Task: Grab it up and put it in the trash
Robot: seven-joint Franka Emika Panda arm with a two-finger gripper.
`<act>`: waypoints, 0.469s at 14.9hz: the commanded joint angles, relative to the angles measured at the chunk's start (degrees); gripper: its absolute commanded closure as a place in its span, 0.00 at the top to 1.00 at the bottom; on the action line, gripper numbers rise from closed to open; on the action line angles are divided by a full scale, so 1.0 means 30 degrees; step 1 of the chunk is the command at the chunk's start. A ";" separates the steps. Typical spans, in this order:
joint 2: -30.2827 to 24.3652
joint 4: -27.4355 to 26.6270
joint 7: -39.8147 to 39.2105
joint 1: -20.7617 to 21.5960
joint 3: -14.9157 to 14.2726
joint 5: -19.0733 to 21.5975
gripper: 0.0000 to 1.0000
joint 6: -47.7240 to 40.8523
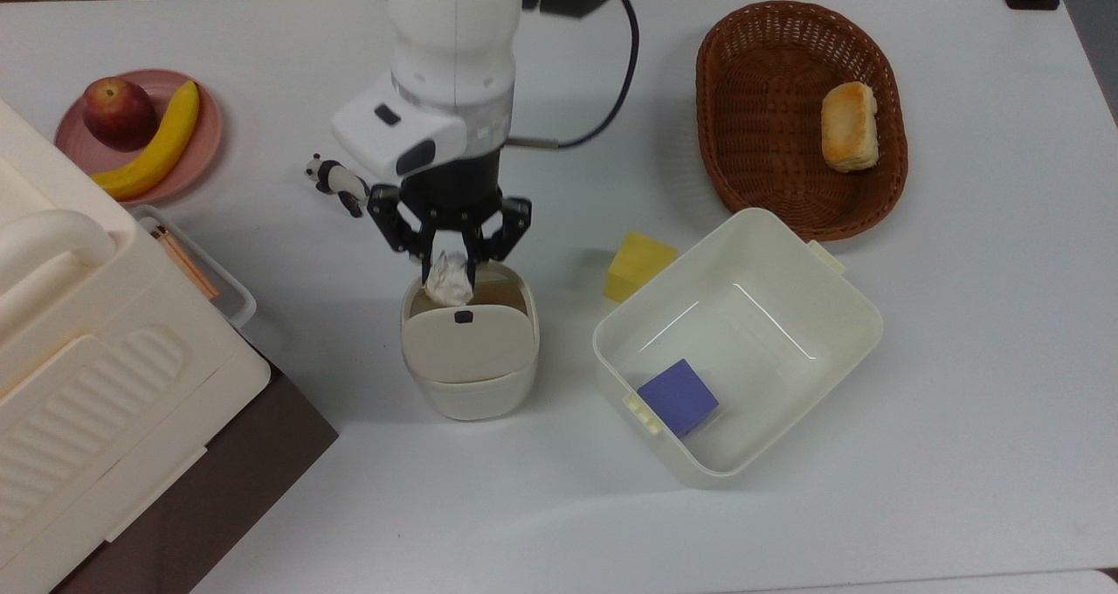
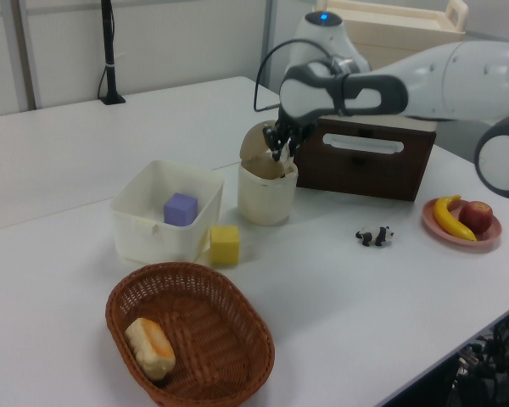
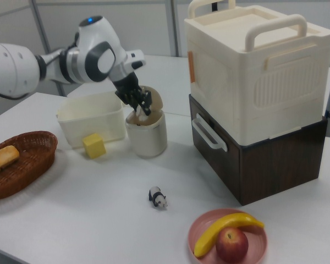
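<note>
Holding the paper ball [image 1: 448,285] over the bin [image 1: 469,376], I am at the drop step. The gripper [image 1: 450,266] has its fingers [image 1: 430,271] pinched on the paper ball, one on each side. From the top view, the ball hangs above the open gap at the back of the bin, just past the flap lid [image 1: 467,343]. I cannot tell how high it is above the gap.

I think the next move is to go down a little and let the fingers go apart, so the ball falls in. I must keep it over the gap and not over the flap, or it could sit on the lid or roll off onto the worktop [image 1: 873,524].

I cannot see inside the bin. The big square tub [image 1: 838,279] beside it holds a purple block [image 1: 678,397]. A yellow block [image 1: 638,265] sits on the worktop, just beside the tub's wall. The brown basket [image 1: 760,44] holds a piece of bread [image 1: 848,127]. The pink plate [image 1: 206,135] holds an apple [image 1: 118,111] and a banana [image 1: 157,144]. A toy panda [image 1: 334,180] lies on the worktop near the arm.
</note>
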 commanded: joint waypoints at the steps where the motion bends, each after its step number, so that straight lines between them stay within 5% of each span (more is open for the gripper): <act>1: 0.0188 0.0238 0.2525 0.0150 -0.0109 -0.0997 1.00 0.0838; 4: -0.0660 0.0063 0.2497 0.0121 -0.0109 -0.0969 1.00 0.0197; 7: -0.1509 0.0062 0.2235 0.0237 -0.0080 -0.0882 1.00 -0.4155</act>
